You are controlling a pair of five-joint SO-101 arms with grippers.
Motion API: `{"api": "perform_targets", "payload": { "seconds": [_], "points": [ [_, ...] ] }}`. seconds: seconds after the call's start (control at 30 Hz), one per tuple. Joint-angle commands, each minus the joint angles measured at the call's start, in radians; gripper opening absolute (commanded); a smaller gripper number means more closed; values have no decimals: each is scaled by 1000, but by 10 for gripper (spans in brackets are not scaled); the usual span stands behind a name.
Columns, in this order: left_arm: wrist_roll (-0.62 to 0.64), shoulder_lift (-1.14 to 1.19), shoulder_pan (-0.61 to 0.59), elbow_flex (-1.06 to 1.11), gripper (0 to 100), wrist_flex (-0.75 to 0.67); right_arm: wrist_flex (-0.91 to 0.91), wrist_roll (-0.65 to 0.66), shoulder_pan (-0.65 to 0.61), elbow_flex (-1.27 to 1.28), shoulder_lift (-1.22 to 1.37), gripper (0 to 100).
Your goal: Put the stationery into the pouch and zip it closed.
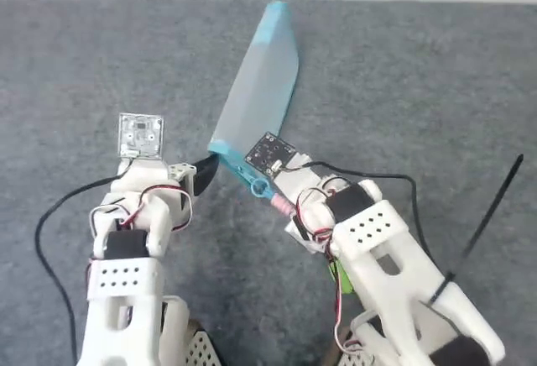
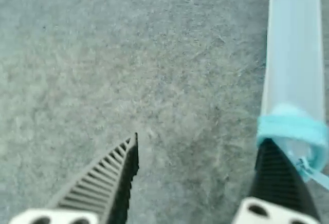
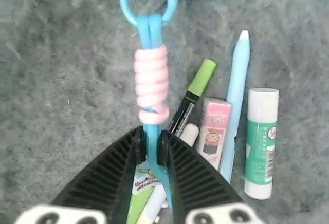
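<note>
On the grey carpet (image 1: pixel 436 89) you have the pouch (image 1: pixel 260 81), a frosted sleeve with blue edging, tipped up on its side and running away from the arms. Its near end sits between the two claws.

Your left claw (image 2: pixel 200 142) is at that near end of the pouch, jaws spread wide and holding nothing. One finger (image 2: pixel 275 172) touches the blue band at the pouch's corner, and the other hangs over bare carpet.

Your right claw (image 3: pixel 150 136) is just off the same near end, on the other side. It is clamped on the blue pull cord (image 3: pixel 150 70), which is wound with pink and runs up to a ring at the pouch's zip.

Beside that cord, a little way out from the pouch's near end, the stationery lies loose on the carpet (none of it in the pouch): a green-and-white glue stick (image 3: pixel 261 142), a pale blue pen (image 3: pixel 234 106), a green-capped marker (image 3: pixel 193 95) and a pink eraser (image 3: pixel 213 131), all close together side by side.
</note>
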Motion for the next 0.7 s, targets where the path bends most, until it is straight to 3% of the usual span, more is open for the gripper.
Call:
{"api": "perform_targets", "payload": {
  "seconds": [0.0, 0.17, 0.43, 0.67],
  "points": [
    [15, 23, -34, -58, 333, -38, 15, -9, 44, -31, 21, 6],
    [-29, 14, 0, -53, 363, -23, 87, -38, 36, -172, 22, 6],
    [-34, -138, 35, -51, 380, 138, 314, -32, 7, -520, 24, 6],
    [-34, -232, 35, -21, 380, 158, 363, -21, -2, -555, 24, 6]
  ]
}}
